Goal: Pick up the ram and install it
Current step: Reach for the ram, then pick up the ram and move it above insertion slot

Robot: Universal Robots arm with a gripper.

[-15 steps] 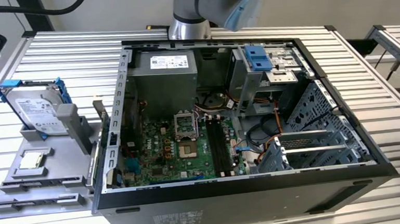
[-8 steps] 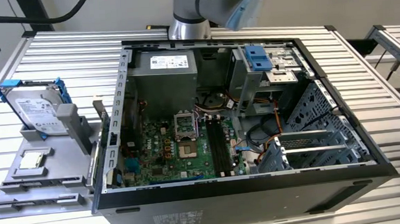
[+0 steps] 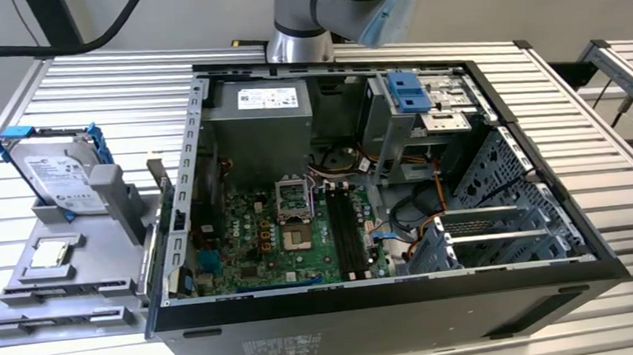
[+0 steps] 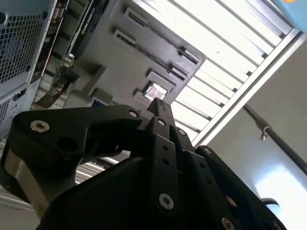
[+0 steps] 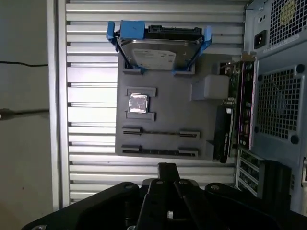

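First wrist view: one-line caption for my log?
Gripper facing grey tray carrying hard drive and square chip, computer case alongside.

The robot's arm [image 3: 339, 7], silver-grey with a pale blue joint cap [image 3: 389, 15], carries a black angular gripper [image 4: 158, 106] studded with silver screws [image 4: 166, 201]

White labels on hard drive [image 3: 64, 183], power supply [image 3: 256, 115] — print illegible, nothing readable

I count one open computer case [image 3: 359, 332] on the bench [image 3: 102, 83]; one motherboard [image 3: 261, 251] inside it; one grey holder tray [image 3: 106, 248] beside it; on the tray, one hard drive [image 3: 63, 180] in a blue frame; one small square silver chip [image 3: 51, 254]; two long narrow slots [image 5: 160, 133]; one tool [image 5: 168, 166] of mine.
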